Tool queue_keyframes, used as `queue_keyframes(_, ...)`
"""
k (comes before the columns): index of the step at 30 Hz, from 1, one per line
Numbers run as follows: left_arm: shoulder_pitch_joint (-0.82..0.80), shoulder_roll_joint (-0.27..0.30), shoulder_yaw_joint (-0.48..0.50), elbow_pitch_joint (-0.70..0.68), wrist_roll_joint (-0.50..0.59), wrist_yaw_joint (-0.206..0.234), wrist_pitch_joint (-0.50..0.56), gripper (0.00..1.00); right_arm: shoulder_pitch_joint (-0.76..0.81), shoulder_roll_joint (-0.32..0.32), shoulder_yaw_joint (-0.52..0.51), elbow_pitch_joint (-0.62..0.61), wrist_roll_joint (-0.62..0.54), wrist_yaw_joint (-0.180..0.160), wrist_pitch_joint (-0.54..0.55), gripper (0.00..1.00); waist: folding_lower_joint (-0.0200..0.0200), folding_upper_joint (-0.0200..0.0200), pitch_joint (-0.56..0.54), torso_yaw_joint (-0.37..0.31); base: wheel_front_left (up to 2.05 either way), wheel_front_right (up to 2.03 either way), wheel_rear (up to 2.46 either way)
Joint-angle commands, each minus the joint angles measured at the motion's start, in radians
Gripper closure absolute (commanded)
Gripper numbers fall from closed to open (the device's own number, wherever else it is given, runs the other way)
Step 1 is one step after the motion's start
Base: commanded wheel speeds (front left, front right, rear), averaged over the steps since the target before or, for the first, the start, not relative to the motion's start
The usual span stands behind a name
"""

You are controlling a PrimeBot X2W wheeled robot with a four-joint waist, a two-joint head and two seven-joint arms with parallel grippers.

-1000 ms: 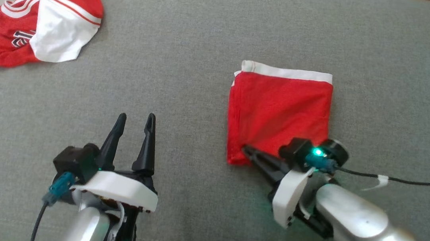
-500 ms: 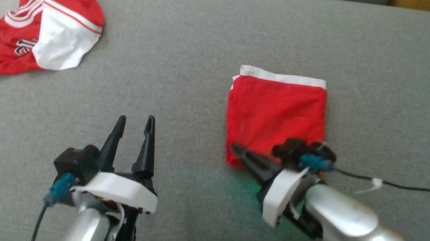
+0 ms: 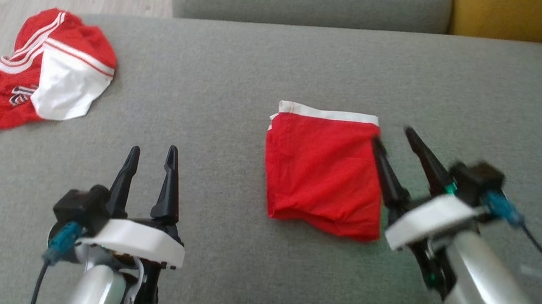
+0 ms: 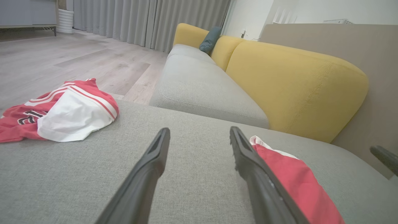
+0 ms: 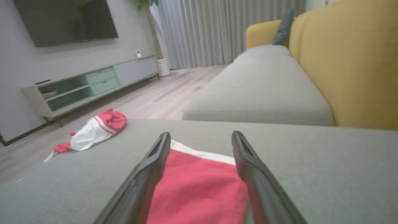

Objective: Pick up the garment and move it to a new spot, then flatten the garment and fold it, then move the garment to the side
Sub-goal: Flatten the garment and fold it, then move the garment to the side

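Blurring right jaws, open and empty, straddling garment (image 3: pixel 321 172) right edge; holding left jaws open, well left of it.

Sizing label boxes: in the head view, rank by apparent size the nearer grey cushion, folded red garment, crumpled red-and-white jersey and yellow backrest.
1. nearer grey cushion
2. folded red garment and crumpled red-and-white jersey, too alike to rank
3. yellow backrest, cut off by the frame edge

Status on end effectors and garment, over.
Left end effector open, empty. Right end effector open at folded red garment, right edge. Crumpled jersey far left, not obstructing.
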Motion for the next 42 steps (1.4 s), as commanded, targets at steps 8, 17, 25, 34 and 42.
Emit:
queue_keyframes(8, 0.02, 0.0, 0.048, -0.04, 0.029, -0.002, -0.008, 0.0, 0.162, 0.105, -0.279, -0.132, -0.204, 0.007, -0.011, 0.0, 0.0, 0.0, -0.028, -0.022, 0.0, 0.0, 0.0)
queue_keyframes(17, 0.069, -0.001, 0.057, -0.04, 0.041, -0.005, -0.008, 0.0, 0.295, 0.171, -0.425, -0.265, -0.321, 0.007, 0.014, 0.0, 0.0, 0.0, -0.043, -0.025, 0.0, 0.0, 0.0)
queue_keyframes(25, 0.075, -0.002, 0.053, -0.041, 0.052, -0.005, -0.008, 0.0, 0.337, 0.177, -0.439, -0.32, -0.317, 0.007, 0.049, 0.0, 0.0, 0.0, -0.043, -0.014, 0.0, 0.0, 0.0)
queue_keyframes(34, 0.073, -0.002, 0.048, -0.043, 0.05, 0.003, -0.008, 0.0, 0.343, 0.177, -0.436, -0.334, -0.313, 0.007, 0.064, 0.0, 0.0, 0.0, -0.038, -0.011, 0.0, 0.0, 0.0)
queue_keyframes(42, 0.069, -0.002, 0.046, -0.045, 0.047, 0.006, -0.008, 0.0, 0.342, 0.177, -0.44, -0.335, -0.315, 0.007, 0.069, 0.0, 0.0, 0.0, -0.032, -0.011, 0.0, 0.0, 0.0)
